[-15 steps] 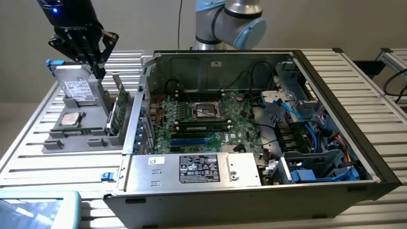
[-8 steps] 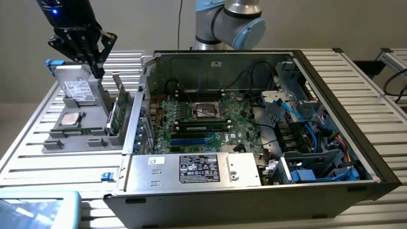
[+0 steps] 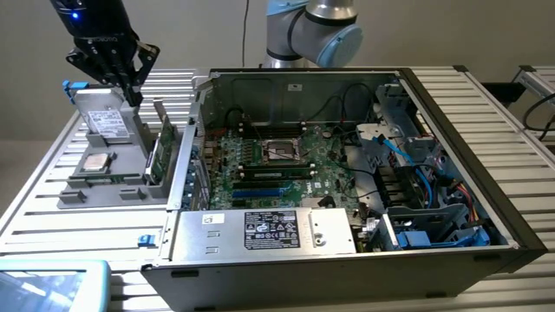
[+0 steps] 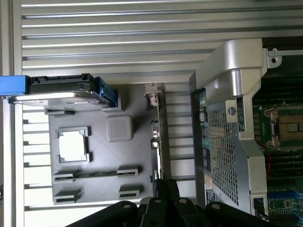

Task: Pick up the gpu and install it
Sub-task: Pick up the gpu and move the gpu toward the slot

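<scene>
The gpu stands on its long edge in a slot at the side of the grey holder nearest the case, green board showing. In the wrist view the gpu is a thin edge with its metal bracket end farthest from my fingers. My gripper hangs above the holder, between the hard drive and the gpu, fingers shut with nothing between them. From the wrist camera the gripper lies over one end of the card's edge, higher than it and not touching.
A silver hard drive with blue side rails leans in the holder, and a processor chip lies flat in front of it. The open computer case with its green motherboard stands at the exterior view's right of the holder. All rest on a slatted metal table.
</scene>
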You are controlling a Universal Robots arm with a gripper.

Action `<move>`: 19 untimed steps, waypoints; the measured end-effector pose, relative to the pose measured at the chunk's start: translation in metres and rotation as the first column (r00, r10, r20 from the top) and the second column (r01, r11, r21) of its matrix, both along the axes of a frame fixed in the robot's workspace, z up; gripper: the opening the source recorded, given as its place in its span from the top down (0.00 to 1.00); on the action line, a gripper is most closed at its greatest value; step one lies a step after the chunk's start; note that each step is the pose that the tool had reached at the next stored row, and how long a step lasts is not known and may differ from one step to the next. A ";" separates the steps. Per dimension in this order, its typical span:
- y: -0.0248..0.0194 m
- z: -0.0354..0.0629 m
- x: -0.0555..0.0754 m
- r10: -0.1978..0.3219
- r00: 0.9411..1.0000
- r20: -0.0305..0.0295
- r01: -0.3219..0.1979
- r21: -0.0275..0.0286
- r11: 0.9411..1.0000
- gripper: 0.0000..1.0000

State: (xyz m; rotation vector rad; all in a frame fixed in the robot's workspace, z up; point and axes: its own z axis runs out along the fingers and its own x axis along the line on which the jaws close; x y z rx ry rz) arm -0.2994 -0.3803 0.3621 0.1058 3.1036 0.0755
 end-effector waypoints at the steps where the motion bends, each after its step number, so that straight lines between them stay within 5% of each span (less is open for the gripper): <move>1: 0.0001 0.0000 0.000 0.000 1.000 0.000 0.000 0.000 1.000 0.88; 4: 0.0005 -0.0001 0.000 0.000 1.000 0.000 0.000 0.000 1.000 0.87; 14: 0.0012 -0.0020 -0.001 0.003 1.000 0.000 -0.003 0.001 1.000 0.45; 19: 0.0004 -0.0102 -0.006 0.030 1.000 0.001 -0.030 0.004 1.000 0.45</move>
